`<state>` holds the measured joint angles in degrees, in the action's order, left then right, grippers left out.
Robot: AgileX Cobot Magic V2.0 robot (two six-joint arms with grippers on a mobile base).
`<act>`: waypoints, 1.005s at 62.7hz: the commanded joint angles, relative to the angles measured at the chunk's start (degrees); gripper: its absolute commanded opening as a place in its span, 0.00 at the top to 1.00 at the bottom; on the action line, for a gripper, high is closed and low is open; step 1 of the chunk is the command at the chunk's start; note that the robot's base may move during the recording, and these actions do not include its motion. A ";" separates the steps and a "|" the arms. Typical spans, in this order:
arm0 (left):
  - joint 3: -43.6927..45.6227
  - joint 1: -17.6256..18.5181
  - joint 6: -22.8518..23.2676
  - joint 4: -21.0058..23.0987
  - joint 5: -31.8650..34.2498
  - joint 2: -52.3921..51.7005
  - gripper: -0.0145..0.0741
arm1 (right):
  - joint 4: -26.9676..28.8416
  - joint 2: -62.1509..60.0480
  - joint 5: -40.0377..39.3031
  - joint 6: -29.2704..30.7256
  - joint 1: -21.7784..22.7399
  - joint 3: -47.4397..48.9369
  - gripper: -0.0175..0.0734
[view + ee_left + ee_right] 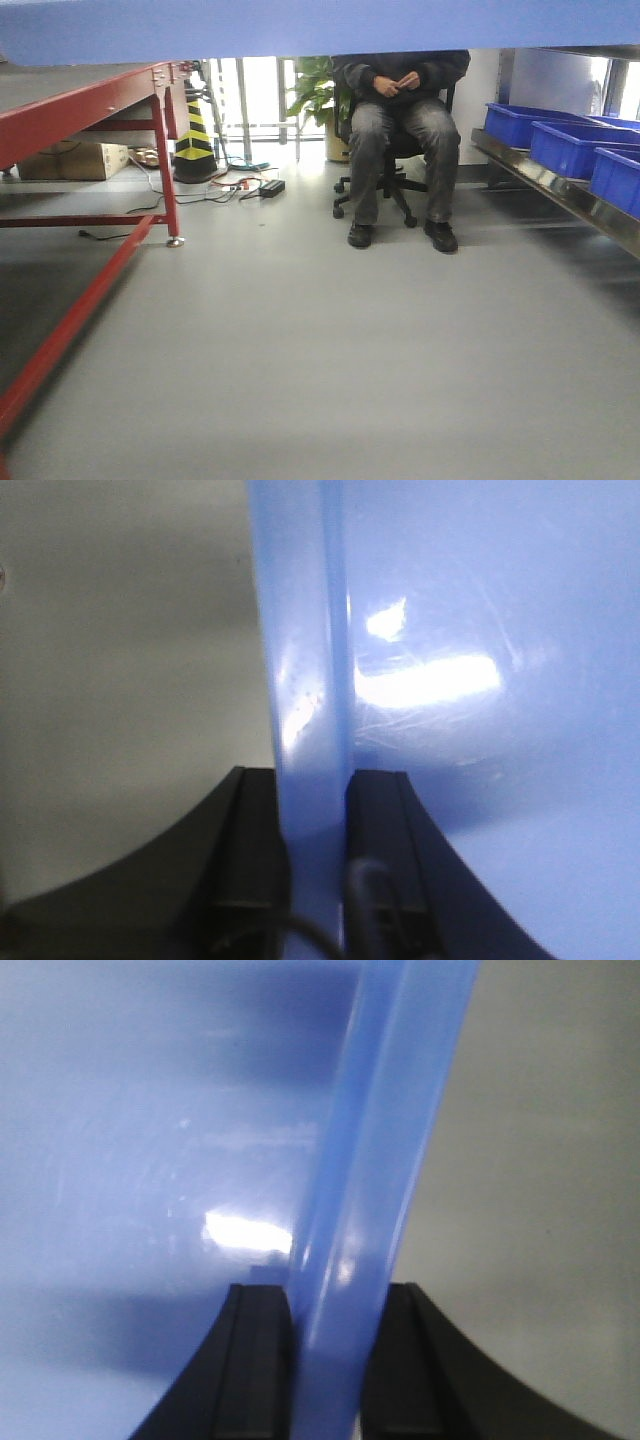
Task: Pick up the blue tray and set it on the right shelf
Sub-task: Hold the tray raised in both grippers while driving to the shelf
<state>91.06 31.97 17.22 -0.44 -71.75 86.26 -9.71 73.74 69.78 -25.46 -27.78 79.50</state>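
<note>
Pinching the blue tray by its rim, left gripper and right gripper were clenched on it; uneven travel toward the right shelf could wrench it free.

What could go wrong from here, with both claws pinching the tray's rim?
1. The left claw and right claw each grip only the thin glossy rim of the blue tray, so it might slip or tilt while carried.
2. The visible stretch of the right shelf holds dark-blue bins; the tray could bump them or catch on the shelf's front lip.
</note>
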 commanded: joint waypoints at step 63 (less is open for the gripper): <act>1.39 0.80 -1.67 2.51 -4.62 -1.94 0.89 | -0.05 -1.75 -4.85 1.99 -0.26 1.63 0.75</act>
<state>91.06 31.97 17.22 0.00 -71.87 86.26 -9.83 73.74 69.78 -25.46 -27.78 79.50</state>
